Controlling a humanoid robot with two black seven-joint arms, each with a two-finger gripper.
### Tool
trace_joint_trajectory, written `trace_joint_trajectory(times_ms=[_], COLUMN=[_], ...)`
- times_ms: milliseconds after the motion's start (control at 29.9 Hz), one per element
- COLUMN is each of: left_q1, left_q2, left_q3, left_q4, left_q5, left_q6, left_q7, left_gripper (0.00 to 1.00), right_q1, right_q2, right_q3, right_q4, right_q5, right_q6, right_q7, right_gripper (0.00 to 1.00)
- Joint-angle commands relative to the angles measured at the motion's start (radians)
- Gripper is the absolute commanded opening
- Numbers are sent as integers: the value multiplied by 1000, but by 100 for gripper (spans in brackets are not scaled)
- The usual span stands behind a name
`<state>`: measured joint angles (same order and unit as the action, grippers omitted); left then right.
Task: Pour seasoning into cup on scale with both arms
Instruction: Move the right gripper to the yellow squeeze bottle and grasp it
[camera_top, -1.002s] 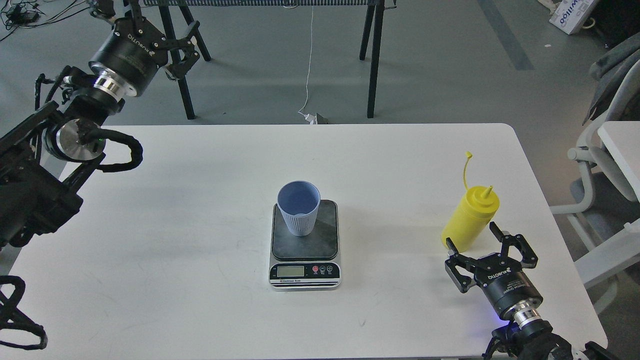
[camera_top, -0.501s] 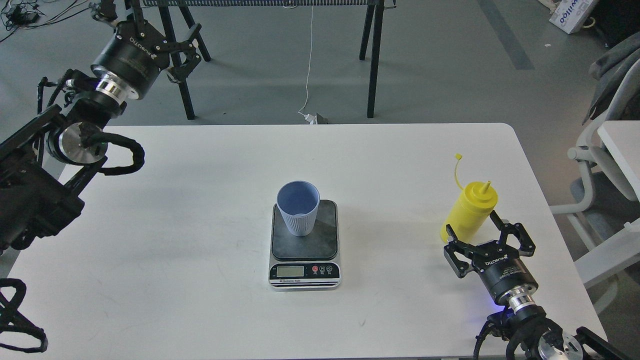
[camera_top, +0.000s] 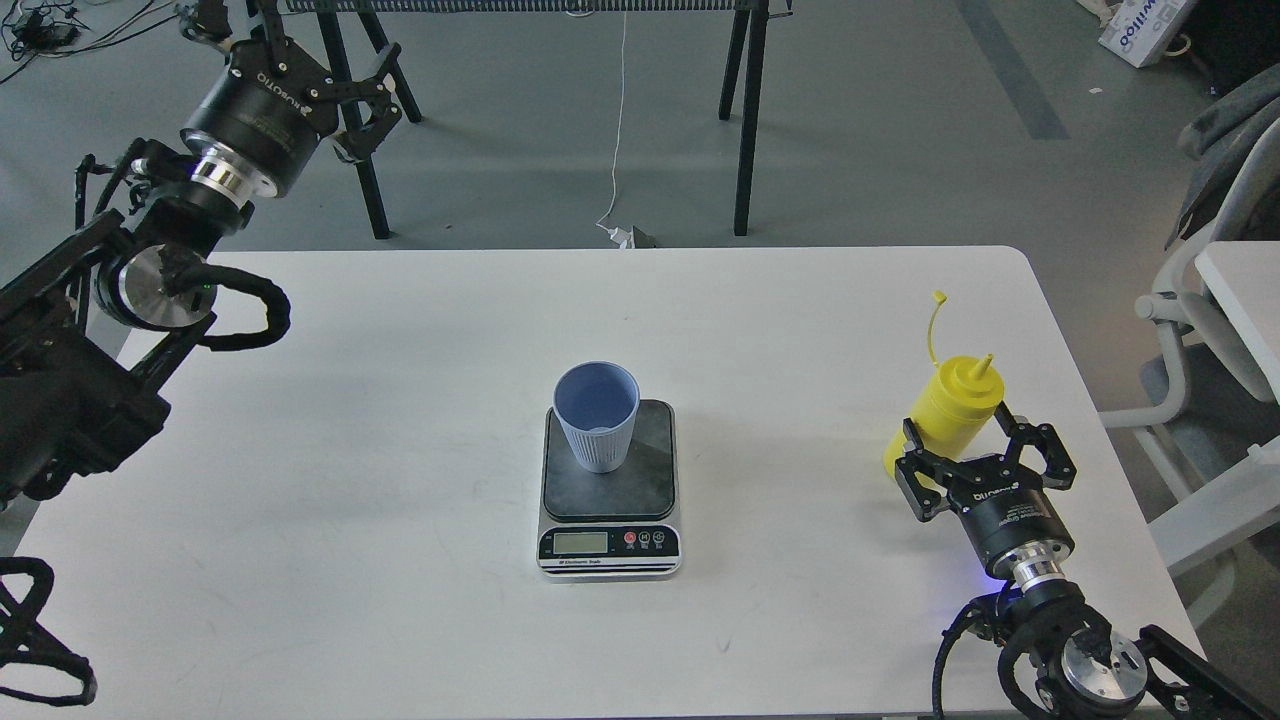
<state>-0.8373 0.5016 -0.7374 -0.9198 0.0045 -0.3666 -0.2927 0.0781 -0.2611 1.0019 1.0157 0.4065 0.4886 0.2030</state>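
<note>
Two hands show, and only the right one is near anything. The right hand (camera_top: 968, 442) sits low on the right side of the white surface (camera_top: 400, 420), its jaws spread wide, one finger on each side of the lower body of the bottle (camera_top: 950, 405); whether the fingers touch the yellow plastic cannot be told. That bottle stands tilted a little, its cone nozzle up and leaning right, its thin cap strap (camera_top: 933, 325) rising above it to the left. Behind the hand, the arm runs down to the bottom right corner, with a silver wrist ring and a blue glow beside it. Well apart, at the middle of the surface, the scale (camera_top: 609, 520) lies flat with its display and round buttons on the near edge, and the blue cup (camera_top: 597, 417) stands upright on the far left part of its dark plate. The left hand (camera_top: 345, 100) is held up beyond the far left corner, over the floor, its jaws parted and holding nothing. Black trestle legs (camera_top: 745, 120) stand on the grey floor behind.
</note>
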Motion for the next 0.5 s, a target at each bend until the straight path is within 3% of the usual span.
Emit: trace_joint_trajectory(times_ms=[0,468], left_q1=[1,1], left_q2=[0,2], left_q3=[1,1], left_q4=[-1,-1], left_q5=[0,2], left_q6=[0,2], left_q7=[0,-2], left_gripper=[100,100], right_q1=[19,43], right_q2=[0,34], right_q3=[-11,-22], right_q4=[-12,-40], right_q5=[0,0], right_q6=[0,0], right_q7=[-7,-13], right_gripper=[95,92])
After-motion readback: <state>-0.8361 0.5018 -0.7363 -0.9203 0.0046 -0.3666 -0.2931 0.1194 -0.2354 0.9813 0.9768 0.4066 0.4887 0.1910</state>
